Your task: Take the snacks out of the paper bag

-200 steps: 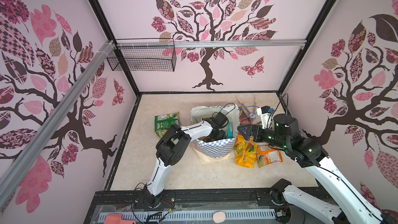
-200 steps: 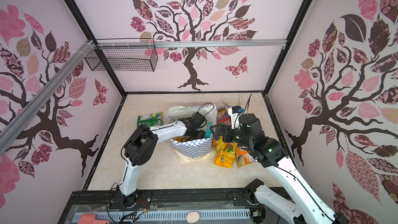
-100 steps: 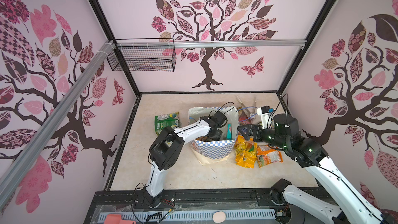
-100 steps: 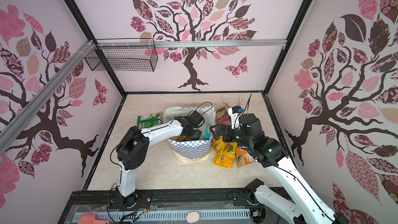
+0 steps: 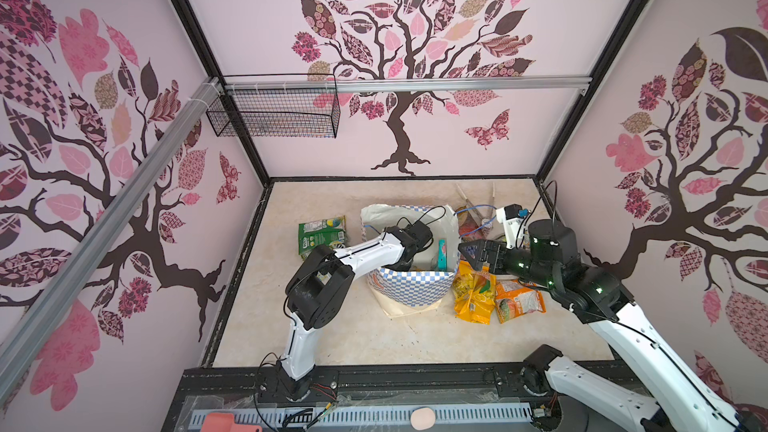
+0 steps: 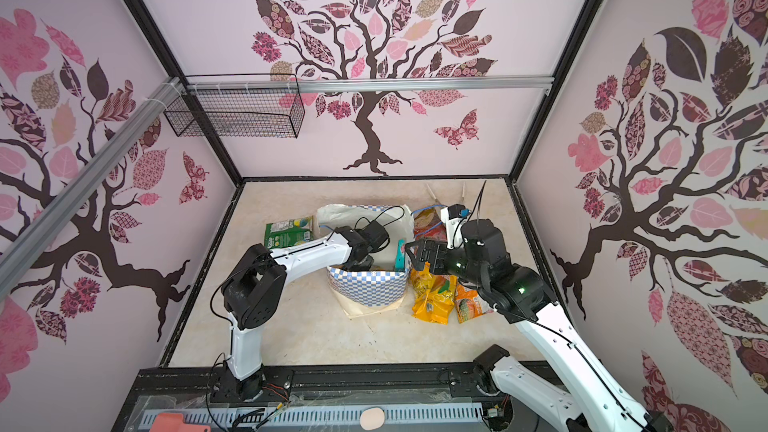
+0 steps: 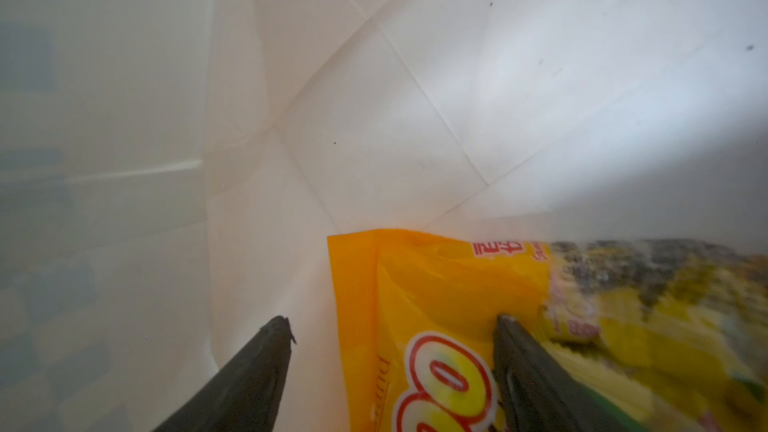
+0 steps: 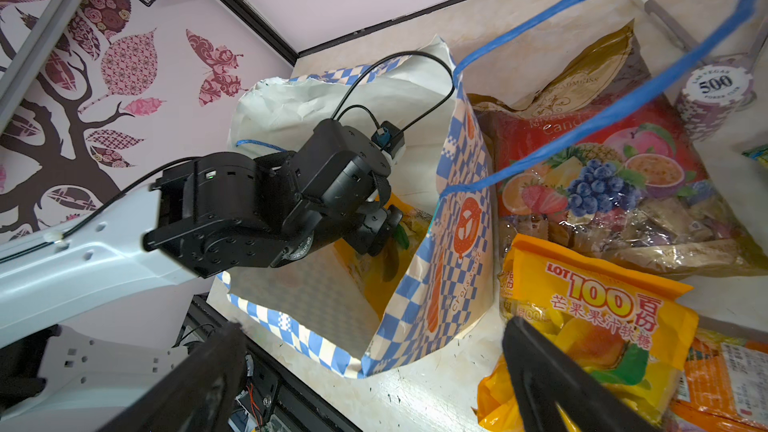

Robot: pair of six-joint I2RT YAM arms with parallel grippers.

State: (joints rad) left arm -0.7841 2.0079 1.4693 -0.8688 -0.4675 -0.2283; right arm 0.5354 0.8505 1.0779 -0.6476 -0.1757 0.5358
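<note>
A: Looking into the paper bag [image 5: 409,288]: left gripper [image 7: 392,324] is inside, jaws apart, holding nothing. One finger [image 7: 532,376] is over a yellow pkt [image 7: 436,280] on the bag floor. Touching or not, cannot tell; the pkt's far end is blurred.

B: And in top views?

A: Its fingers are hidden behind the wrist & bag wall. Teal pkt [image 5: 442,253] stands inside, only the top shows.

B: Right gripper [image 8: 374,342]?

A: Wide open, empty, just outside the bag. Beside the bag there: mango pkt [image 8: 598,305], orange pkt [image 5: 519,299], and red fruit pkt [image 8: 602,168], partly behind the blue handle [image 8: 540,152]. Green pkt [image 5: 321,234] lies on the bag's opposite side.
</note>
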